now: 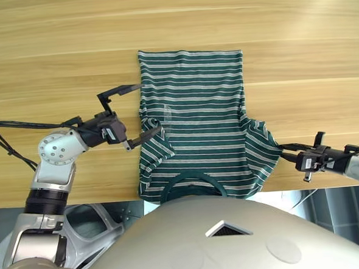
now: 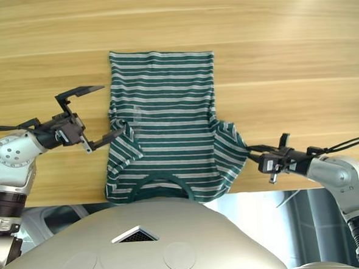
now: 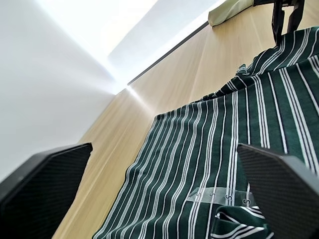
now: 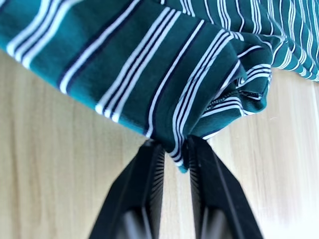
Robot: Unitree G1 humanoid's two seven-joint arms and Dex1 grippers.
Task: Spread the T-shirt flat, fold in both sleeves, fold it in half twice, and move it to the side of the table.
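The left sleeve of the green striped T-shirt lies folded in, the right one not yet; the shirt rests mid-table, its collar at the near edge. The right gripper is pinched onto the right sleeve, likely to pull it flat. The left gripper has its fingers wide apart at the edge of the left sleeve, apparently waiting.

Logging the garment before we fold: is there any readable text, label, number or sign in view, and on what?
Clear strip stuck on the T-shirt: the letter S, repeated in a row.
Table: no text.
Nothing else in view bears text.
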